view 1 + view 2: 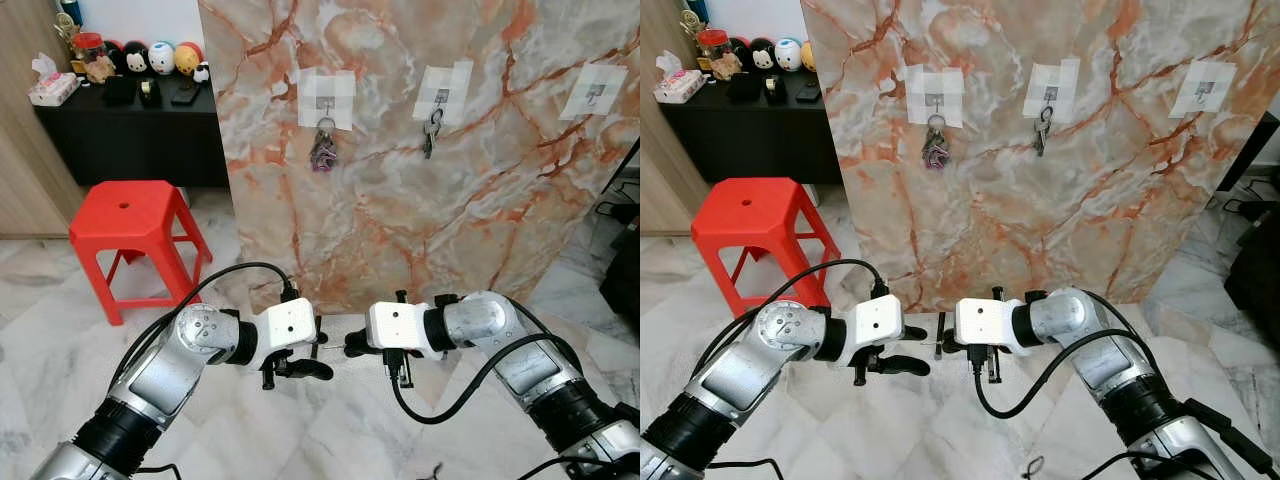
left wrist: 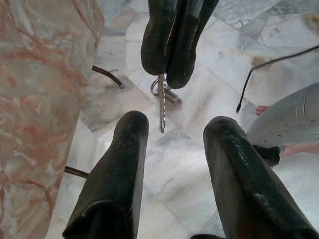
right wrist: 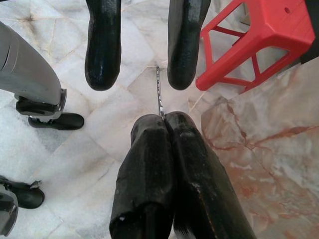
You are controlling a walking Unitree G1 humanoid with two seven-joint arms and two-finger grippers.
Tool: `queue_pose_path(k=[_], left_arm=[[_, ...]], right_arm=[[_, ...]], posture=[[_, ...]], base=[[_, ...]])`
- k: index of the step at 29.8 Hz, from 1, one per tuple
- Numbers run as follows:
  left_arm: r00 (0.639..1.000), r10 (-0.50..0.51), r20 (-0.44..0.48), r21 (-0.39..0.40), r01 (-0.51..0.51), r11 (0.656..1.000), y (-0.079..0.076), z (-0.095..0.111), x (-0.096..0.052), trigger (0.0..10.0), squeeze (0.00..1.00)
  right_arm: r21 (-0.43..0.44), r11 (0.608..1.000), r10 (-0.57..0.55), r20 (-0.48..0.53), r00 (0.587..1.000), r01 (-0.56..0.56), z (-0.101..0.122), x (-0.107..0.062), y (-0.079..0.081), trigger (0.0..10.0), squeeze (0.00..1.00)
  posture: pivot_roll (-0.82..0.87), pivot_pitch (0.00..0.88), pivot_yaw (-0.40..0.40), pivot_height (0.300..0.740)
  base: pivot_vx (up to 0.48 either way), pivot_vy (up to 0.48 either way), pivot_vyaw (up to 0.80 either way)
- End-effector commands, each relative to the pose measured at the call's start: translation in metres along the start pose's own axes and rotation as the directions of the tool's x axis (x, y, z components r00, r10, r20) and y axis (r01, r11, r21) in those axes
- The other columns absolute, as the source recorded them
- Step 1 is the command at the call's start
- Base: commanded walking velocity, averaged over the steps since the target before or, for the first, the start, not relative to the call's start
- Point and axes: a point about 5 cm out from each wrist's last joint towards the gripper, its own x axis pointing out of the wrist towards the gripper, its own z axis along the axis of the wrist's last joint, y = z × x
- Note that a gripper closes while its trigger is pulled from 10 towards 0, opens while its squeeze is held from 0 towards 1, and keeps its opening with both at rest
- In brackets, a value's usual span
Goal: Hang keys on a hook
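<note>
Right gripper (image 3: 164, 124) jaws pinch key (image 2: 162, 102); left gripper (image 2: 172, 144) faces it, jaws spread.

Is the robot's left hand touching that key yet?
Apart. In the left wrist view, the key hangs between the left hand's open fingers with floor showing either side; the right hand pinches it.

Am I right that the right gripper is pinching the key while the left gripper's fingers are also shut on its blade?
Not quite. The right gripper is shut on the key, but the left gripper is open: the left wrist view shows its fingers spread either side of the blade, not touching it.
</note>
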Motion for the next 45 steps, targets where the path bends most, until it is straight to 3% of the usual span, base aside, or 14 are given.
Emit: queue_pose_path(k=[1,11,12,14,15,17,18,20,27,29,35,36,38,45], left_arm=[[1.000,-0.020,-0.017,-0.001,0.020,1.000,-0.003,0.000,0.003,9.1,0.00],[0.999,-0.040,-0.016,-0.004,0.040,0.999,-0.006,0.002,0.008,7.8,0.00],[0.999,-0.046,-0.015,-0.007,0.046,0.999,-0.007,0.003,0.010,4.9,0.00],[0.999,-0.049,-0.012,-0.011,0.049,0.999,-0.008,0.003,0.011,4.9,0.00],[0.999,-0.049,-0.009,-0.014,0.048,0.999,-0.008,0.004,0.012,0.0,0.00],[0.999,-0.046,-0.004,-0.017,0.046,0.999,-0.008,0.005,0.013,1.1,0.00],[0.999,-0.042,-0.004,-0.018,0.042,0.999,-0.008,0.005,0.014,5.9,0.00],[0.999,-0.037,-0.005,-0.021,0.037,0.999,-0.007,0.005,0.014,7.8,0.00],[0.999,-0.031,0.015,-0.045,0.032,0.998,-0.004,0.012,0.017,6.3,0.00],[1.000,-0.026,0.017,-0.049,0.027,0.998,-0.003,0.013,0.017,3.3,0.00],[1.000,-0.019,0.011,-0.057,0.020,0.998,-0.002,0.013,0.017,3.5,0.00],[1.000,-0.022,0.011,-0.061,0.023,0.998,-0.002,0.013,0.018,0.9,0.00],[1.000,-0.022,0.011,-0.062,0.023,0.998,-0.002,0.013,0.018,0.0,0.00],[0.999,-0.028,-0.014,-0.056,0.028,0.998,-0.003,0.011,0.017,0.0,0.00]], right_arm=[[-0.023,1.000,0.004,0.003,1.000,-0.004,0.003,0.000,0.002,10.0,0.00],[-0.021,1.000,-0.005,-0.002,1.000,0.005,0.002,0.001,0.002,10.0,0.00],[-0.021,1.000,-0.006,-0.001,1.000,0.006,0.003,0.001,0.002,10.0,0.00],[-0.021,1.000,-0.006,0.000,1.000,0.006,0.003,0.002,0.002,10.0,0.00],[-0.021,1.000,-0.007,0.000,1.000,0.007,0.003,0.002,0.003,10.0,0.00],[-0.021,1.000,-0.008,0.000,1.000,0.008,0.003,0.002,0.003,10.0,0.00],[-0.022,1.000,-0.009,-0.001,1.000,0.008,0.003,0.003,0.003,10.0,0.00],[-0.023,1.000,-0.013,-0.007,1.000,0.013,0.002,0.003,0.003,10.0,0.00],[-0.022,1.000,-0.014,-0.022,1.000,0.013,-0.001,0.003,0.004,10.0,0.00],[-0.021,1.000,-0.015,-0.026,1.000,0.015,-0.002,0.003,0.005,10.0,0.00],[-0.021,1.000,-0.017,-0.031,0.999,0.016,-0.002,0.003,0.005,10.0,0.00],[-0.022,1.000,-0.017,-0.031,0.999,0.017,-0.002,0.004,0.005,10.0,0.00],[-0.023,1.000,-0.019,-0.030,0.999,0.018,-0.002,0.004,0.005,10.0,0.00],[-0.026,0.999,-0.023,-0.029,0.999,0.022,-0.002,0.004,0.003,10.0,0.00]], posture=[[0.13,0.060,-0.075,0.740],[0.14,0.065,-0.075,0.740],[0.14,0.065,-0.075,0.740],[0.14,0.065,-0.074,0.740],[0.14,0.065,-0.074,0.740],[0.14,0.066,-0.074,0.740],[0.14,0.066,-0.073,0.740],[0.14,0.066,-0.072,0.740],[0.14,0.066,-0.067,0.740],[0.14,0.067,-0.064,0.740],[0.15,0.065,-0.062,0.740],[0.15,0.064,-0.062,0.740],[0.15,0.064,-0.062,0.740],[0.15,0.060,-0.065,0.740]], base=[[0.000,0.000,0.00],[0.000,0.000,0.00],[0.000,0.000,0.00],[0.000,0.000,0.00],[0.000,0.000,0.00],[0.000,0.000,0.00],[0.000,0.000,0.00],[0.000,0.000,0.00],[0.000,0.000,0.00],[0.000,0.000,0.00],[0.000,0.000,0.00],[0.000,0.000,0.00],[0.000,0.000,0.00],[0.000,0.000,0.00]])
